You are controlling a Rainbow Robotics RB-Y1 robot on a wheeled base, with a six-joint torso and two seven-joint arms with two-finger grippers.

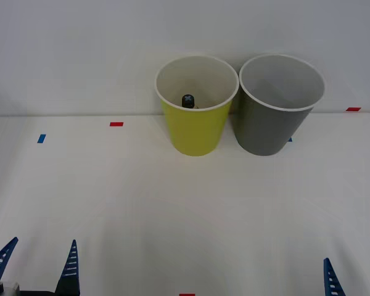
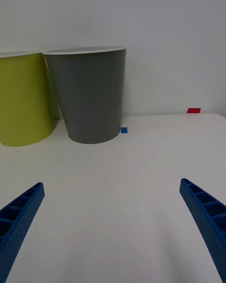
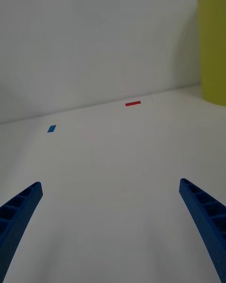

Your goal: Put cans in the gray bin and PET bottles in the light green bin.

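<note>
White table [image 1: 172, 216] under a plain pale wall, marked with small red and blue tape tabs; contents as follows. Light green bin [image 1: 196, 105], upper centre of the front view, upright, white rim; inside it a black cap, judged to be the PET bottle [image 1: 188, 100] already deposited. Gray bin [image 1: 277, 105], just to its right and close beside it, upright; what shows of its interior looks empty. No cans lie on the table. Left gripper [image 1: 36, 265], lower left corner, fingers spread wide, holding nothing. Right gripper [image 2: 113, 226], low at the lower right, fingers likewise wide apart and empty. Judgement: bottle step done; nothing loose left to sort.
</note>
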